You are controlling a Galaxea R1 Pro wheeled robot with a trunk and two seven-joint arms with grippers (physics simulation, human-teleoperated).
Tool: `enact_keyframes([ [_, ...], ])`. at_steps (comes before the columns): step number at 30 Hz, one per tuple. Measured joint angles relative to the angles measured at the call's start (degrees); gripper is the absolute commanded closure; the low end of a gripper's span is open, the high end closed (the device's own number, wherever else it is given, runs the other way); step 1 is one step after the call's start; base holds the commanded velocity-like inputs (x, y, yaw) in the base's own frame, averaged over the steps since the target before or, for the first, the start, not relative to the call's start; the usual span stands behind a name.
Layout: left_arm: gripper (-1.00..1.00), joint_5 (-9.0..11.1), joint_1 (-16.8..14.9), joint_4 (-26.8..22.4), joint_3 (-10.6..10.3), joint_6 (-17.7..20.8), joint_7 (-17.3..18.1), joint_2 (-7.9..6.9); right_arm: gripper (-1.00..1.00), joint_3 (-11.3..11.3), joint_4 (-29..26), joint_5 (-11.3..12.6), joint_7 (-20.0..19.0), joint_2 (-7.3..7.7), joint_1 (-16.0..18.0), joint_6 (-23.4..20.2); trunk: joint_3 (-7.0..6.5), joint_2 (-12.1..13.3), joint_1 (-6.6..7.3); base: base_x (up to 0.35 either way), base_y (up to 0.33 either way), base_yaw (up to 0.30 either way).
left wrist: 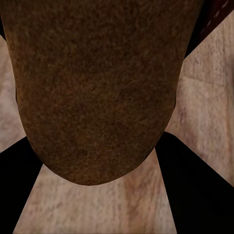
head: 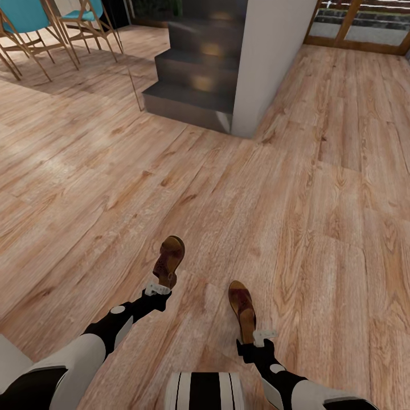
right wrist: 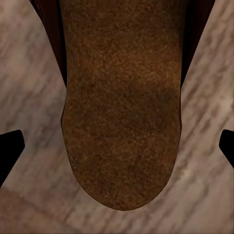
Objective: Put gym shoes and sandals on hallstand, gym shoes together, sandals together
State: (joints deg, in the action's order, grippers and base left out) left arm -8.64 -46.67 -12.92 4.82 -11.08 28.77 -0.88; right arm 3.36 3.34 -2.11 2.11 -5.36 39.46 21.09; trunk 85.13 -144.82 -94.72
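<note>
Far off on the left stand two blue chairs (head: 25,23) with thin wooden legs. Next to them are dark steps (head: 193,80), and a white wall (head: 273,62) comes down beside the steps. The corridor floor (head: 296,188) is light brown wood.

The left arm (head: 85,347) comes up from the low left corner. It is white, then black near the wrist, and it reaches forward and a bit to the right. At its tip the left gripper (head: 158,288) has its jaws closed on the heel end of the left sandal (head: 169,261). The sandal is dark brown and points away from the robot, tipped a little to the right. In the left wrist view the left sandal's brown heel (left wrist: 97,92) sits very close between the two black fingers (left wrist: 19,185), with the wood floor behind it.

The right arm (head: 296,384) comes up from the low right corner and reaches forward and a bit to the left. The right gripper (head: 263,336) has its jaws open around the heel end of the right sandal (head: 242,310). This sandal points away too, leaning a little left. In the right wrist view the right sandal's heel (right wrist: 122,112) is close up, with a black finger tip (right wrist: 9,151) at each side
</note>
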Motion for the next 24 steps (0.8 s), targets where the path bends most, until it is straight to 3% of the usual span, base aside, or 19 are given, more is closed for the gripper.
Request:
enact_keyframes([
  [24,1.0,0.0,0.0,0.0,0.0,0.0,0.0,0.0,-1.0,0.1,0.0,-0.1,0.0,0.08,0.0,-0.1,0.7,0.0,0.0,0.0,0.0,0.0],
])
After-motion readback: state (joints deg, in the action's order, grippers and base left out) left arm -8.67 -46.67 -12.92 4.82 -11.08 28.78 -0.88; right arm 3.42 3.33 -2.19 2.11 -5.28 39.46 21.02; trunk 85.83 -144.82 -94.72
